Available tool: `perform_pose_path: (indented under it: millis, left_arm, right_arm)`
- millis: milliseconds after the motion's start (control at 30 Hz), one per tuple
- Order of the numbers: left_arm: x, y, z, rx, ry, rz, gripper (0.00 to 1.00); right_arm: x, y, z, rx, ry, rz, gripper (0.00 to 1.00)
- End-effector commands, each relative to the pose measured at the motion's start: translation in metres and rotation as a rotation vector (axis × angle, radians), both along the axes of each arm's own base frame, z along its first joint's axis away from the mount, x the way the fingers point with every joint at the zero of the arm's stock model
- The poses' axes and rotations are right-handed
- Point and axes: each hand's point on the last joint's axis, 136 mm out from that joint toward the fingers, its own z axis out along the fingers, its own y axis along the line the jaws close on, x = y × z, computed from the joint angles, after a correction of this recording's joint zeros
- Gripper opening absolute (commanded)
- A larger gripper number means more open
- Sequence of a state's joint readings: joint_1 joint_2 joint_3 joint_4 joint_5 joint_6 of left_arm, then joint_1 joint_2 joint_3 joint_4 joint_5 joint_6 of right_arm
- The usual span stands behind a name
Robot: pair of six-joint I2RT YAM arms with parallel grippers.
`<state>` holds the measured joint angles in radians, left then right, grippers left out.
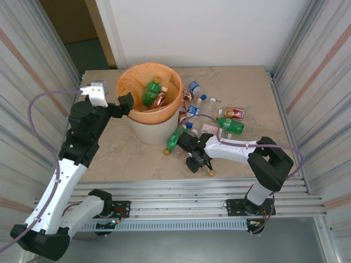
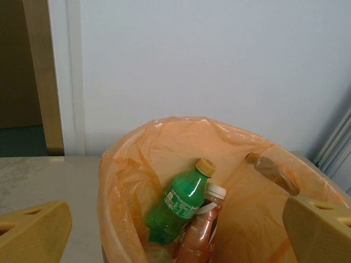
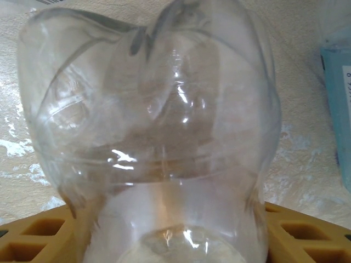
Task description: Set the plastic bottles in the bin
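The bin [image 1: 147, 130], off-white with an orange liner, stands at the table's back left. Inside it lie a green bottle [image 1: 151, 92] and a brown bottle [image 1: 160, 97]. My left gripper [image 1: 127, 104] hovers open over the bin's left rim; in the left wrist view its fingers [image 2: 34, 226] flank the green bottle [image 2: 184, 205] and brown bottle [image 2: 202, 233] below. My right gripper [image 1: 196, 159] is low at the table front, with its fingers [image 3: 38, 236] pressing both sides of a clear plastic bottle [image 3: 153, 120]. Another green bottle [image 1: 174, 141] lies beside the bin.
Several more bottles are scattered right of the bin: a green one [image 1: 230, 126], a red-labelled one [image 1: 235, 113] and blue-capped clear ones [image 1: 194, 87]. A blue-labelled bottle [image 3: 337, 98] lies behind the held one. Corrugated walls close both sides.
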<state>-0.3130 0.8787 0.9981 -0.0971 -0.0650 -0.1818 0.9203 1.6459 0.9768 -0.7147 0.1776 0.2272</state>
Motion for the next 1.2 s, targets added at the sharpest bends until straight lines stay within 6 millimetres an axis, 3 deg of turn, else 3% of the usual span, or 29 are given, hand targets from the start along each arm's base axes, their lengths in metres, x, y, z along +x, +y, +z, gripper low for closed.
perform_pose_path:
  millis: [0, 167, 333, 567, 733, 967, 1100, 1167]
  left_arm:
    - [0.001, 0.003, 0.018, -0.024, -0.057, 0.013, 0.99]
    - [0.001, 0.001, 0.019, -0.030, -0.061, 0.001, 0.99]
    - [0.001, -0.003, 0.019, -0.050, -0.058, -0.019, 0.99]
    - [0.002, -0.023, 0.023, -0.136, -0.038, -0.125, 0.99]
    - [0.005, -0.061, 0.024, -0.200, 0.003, -0.298, 0.99]
    - [-0.006, -0.136, 0.035, -0.130, 0.013, -0.530, 0.99]
    - [-0.019, -0.171, 0.042, -0.135, 0.009, -0.670, 0.98]
    - [-0.029, -0.186, 0.046, -0.140, -0.007, -0.741, 0.96]
  right_arm:
    - [-0.007, -0.003, -0.004, -0.006, 0.046, -0.011, 0.53]
    - [-0.003, -0.004, 0.019, 0.018, -0.006, -0.029, 0.43]
    - [0.005, -0.008, 0.057, 0.073, -0.105, -0.064, 0.30]
    - [0.028, -0.019, 0.135, 0.188, -0.360, -0.119, 0.25]
    - [0.051, -0.019, 0.205, 0.360, -0.628, -0.153, 0.18]
    - [0.061, 0.005, 0.293, 0.700, -0.923, -0.056, 0.19]
    - [0.068, 0.013, 0.320, 0.763, -0.992, -0.013, 0.19]
    - [0.075, 0.023, 0.321, 0.752, -0.994, 0.010, 0.19]
